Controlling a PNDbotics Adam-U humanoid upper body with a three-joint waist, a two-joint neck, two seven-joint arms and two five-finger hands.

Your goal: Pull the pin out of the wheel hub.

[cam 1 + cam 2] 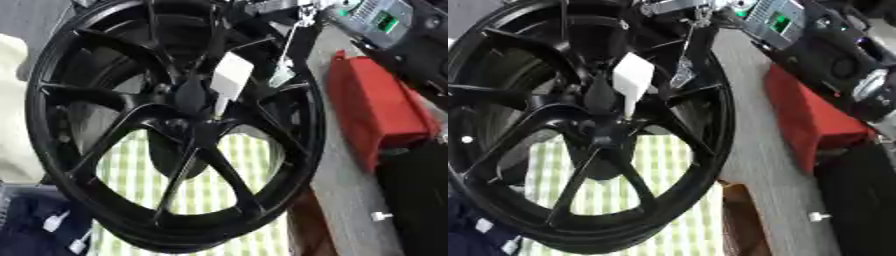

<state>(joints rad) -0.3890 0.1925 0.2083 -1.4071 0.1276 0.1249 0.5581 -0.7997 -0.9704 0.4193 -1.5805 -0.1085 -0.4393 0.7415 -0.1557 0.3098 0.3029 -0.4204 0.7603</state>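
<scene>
A large black spoked wheel (pixel 175 125) lies face up and fills most of both views. At its hub (pixel 188 100) a white pin (pixel 231 75) sticks out, with a block-shaped head up top and a thin stem (pixel 629 106) running down toward the hub centre. A dark shape right beside the pin blends into the hub, and I cannot tell what it is. My right arm (pixel 859 65), black with silver joints, comes in from the upper right. Silver and black parts of my right hand (pixel 671 6) show at the top edge over the rim, a silver-tipped finger in view. My left hand shows in no view.
A green-and-white checked cloth (pixel 236 200) lies under the lower spokes. A red box (pixel 372 110) stands on the grey table (pixel 350 200) to the right of the wheel, and a small white piece (pixel 381 216) lies near the front. Dark fabric (pixel 35 225) shows at the lower left.
</scene>
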